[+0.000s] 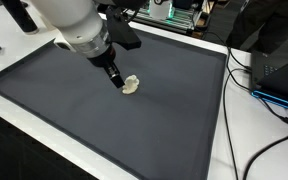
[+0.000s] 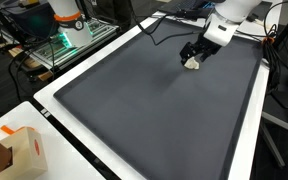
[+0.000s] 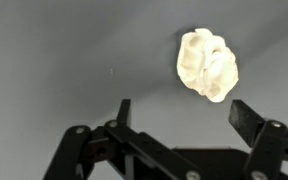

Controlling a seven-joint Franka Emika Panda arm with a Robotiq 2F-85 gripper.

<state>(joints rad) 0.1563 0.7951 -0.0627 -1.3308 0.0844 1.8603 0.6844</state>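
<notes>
**A White Lump on the Gray Mat**

In an exterior view, the gripper (image 1: 116, 80) hangs low over a big gray mat (image 1: 64, 115). A small white lump (image 1: 131, 85) lies on the mat just beside its tip. I cannot tell if they touch. The lump looks crumpled and rests on the mat on its own. The arm leans down, and that puts the fingertips close to the mat. The mat lies on a white table (image 1: 220, 140). Black cables (image 1: 252, 80) run along the side, well apart from the lump.

In an exterior view from across the table, the gripper (image 2: 194, 54) is right above the lump (image 2: 193, 64), near the far edge of the mat (image 2: 144, 115). A brown box (image 2: 24, 152) sits at the near corner of the table, and a shelf (image 2: 69, 42) with a green light stands beyond it. Both are far off and block nothing.

In the wrist view, the jaws are spread wide and hold nothing. The lump (image 3: 207, 65) lies just past the fingers (image 3: 248, 122), not between them. The gap of the gripper (image 3: 179, 105) looks wider than the lump. Nothing lies between the two.
</notes>
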